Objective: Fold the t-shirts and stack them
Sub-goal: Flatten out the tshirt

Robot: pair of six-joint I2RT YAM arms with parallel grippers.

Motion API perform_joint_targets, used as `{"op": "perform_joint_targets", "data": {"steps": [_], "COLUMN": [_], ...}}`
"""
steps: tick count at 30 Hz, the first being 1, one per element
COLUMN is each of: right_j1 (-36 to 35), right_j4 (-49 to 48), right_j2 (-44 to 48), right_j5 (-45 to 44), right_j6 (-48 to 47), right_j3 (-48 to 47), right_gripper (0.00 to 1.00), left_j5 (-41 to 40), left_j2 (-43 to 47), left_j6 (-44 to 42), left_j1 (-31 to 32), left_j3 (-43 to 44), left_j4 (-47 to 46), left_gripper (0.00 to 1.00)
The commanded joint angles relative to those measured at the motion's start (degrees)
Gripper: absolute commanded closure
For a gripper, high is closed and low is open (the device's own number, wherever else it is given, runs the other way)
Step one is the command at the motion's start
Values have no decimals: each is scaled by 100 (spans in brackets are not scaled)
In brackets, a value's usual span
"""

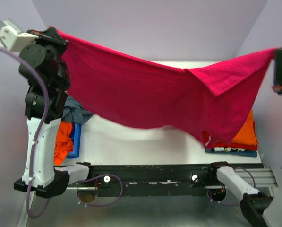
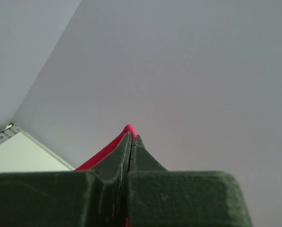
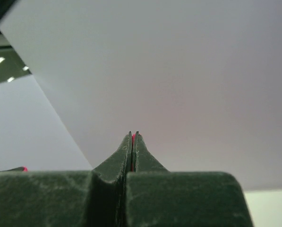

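Note:
A crimson-pink t-shirt (image 1: 145,94) hangs spread in the air above the table, sagging in the middle. My left gripper (image 1: 53,34) is shut on its upper left corner, high at the far left. My right gripper (image 1: 277,53) is shut on the opposite corner, high at the far right. In the left wrist view the left gripper (image 2: 131,137) is pressed shut, with a pink edge of the shirt (image 2: 103,153) running along the left finger. In the right wrist view the right gripper (image 3: 133,135) pinches a thin pink sliver of the shirt (image 3: 132,139). A folded stack lies at the right: orange t-shirt (image 1: 244,135) on top, red (image 1: 230,145), teal (image 1: 233,153) below.
A blue tray (image 1: 76,142) sits at the table's left edge beside the left arm, with a crumpled orange t-shirt (image 1: 63,142) in it and a grey-blue t-shirt (image 1: 77,112) behind. White walls close in at the back and both sides. A black rail (image 1: 155,172) runs along the near edge.

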State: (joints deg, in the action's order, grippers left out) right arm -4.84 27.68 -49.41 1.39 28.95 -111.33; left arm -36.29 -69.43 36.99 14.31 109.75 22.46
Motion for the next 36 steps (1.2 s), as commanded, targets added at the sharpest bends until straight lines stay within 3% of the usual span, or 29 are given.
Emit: {"op": "perform_joint_targets", "data": {"steps": [1, 3, 5, 7, 11, 14, 17, 23, 26, 32, 36], "right_j1": [36, 27, 27, 36, 167, 675, 1107, 1512, 1521, 1530, 1530], "right_j4": [624, 694, 922, 1011, 1029, 827, 564, -193, -815, -957, -1247], "right_j2": [-1420, -1991, -2667, -3213, -4163, -4848, -5026, -4798, -4457, -3376, -2497], "right_j5": [52, 483, 608, 521, 458, 1738, 2356, 3067, 3595, 3377, 3132], "right_j6": [286, 322, 313, 235, 260, 838, 1349, 1894, 2088, 1597, 1745], "right_j3": [506, 472, 43, -684, -2293, -3330, -3555, -2334, -985, 1408, 3367], "right_gripper": [99, 99, 99, 99, 99, 99, 99, 99, 99, 99, 99], "left_j5": [-97, -80, -45, -53, -54, 350, 158, 666, 1246, 801, 571], "left_j2": [-966, -1360, -1992, -2757, -4094, -4272, -3633, -2884, -2542, -1839, -1390], "left_j6": [-52, -8, -25, -95, -332, -316, -280, 43, 413, 554, 660], "left_j1": [-24, -24, -33, -59, -165, -419, -586, -692, -666, -604, -604], "left_j3": [-550, -770, -405, 576, 3372, 4202, 3346, 1148, -178, -2526, -3950], "left_j4": [190, -74, 64, 573, 1208, 1103, 543, -479, -978, -1674, -2008], "left_gripper": [100, 100, 100, 100, 100, 100, 100, 100, 100, 100, 100]}}
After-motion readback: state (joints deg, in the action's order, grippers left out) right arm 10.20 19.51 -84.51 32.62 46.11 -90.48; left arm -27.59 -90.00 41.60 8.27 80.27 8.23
